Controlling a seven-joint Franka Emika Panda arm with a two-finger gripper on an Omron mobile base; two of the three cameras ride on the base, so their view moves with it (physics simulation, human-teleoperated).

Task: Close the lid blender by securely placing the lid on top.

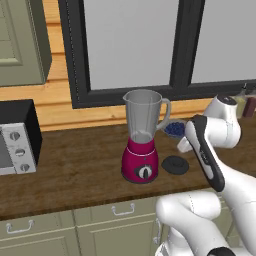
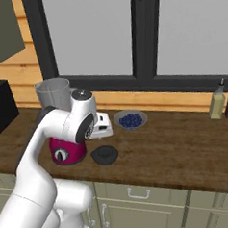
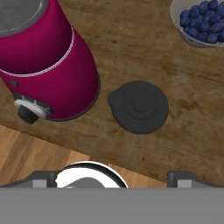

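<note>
Still uncapped, the blender (image 1: pixel 141 145) stands on a dark wooden counter (image 1: pixel 75 165), its magenta base and black dial facing the near edge and its translucent grey jar open at the top. Just to its right, apart from the base, the flat black lid (image 1: pixel 175 164) lies on the wood. The white arm's gripper (image 3: pixel 116 177) hangs above the lid with its jaws spread wide and nothing between them. Farther back and to the right sits a bowl of blueberries (image 2: pixel 130 119). At the counter's far left is a grey microwave (image 1: pixel 17 137); bottles (image 2: pixel 217 103) stand at the far right beneath the window (image 1: pixel 150 45).
</note>
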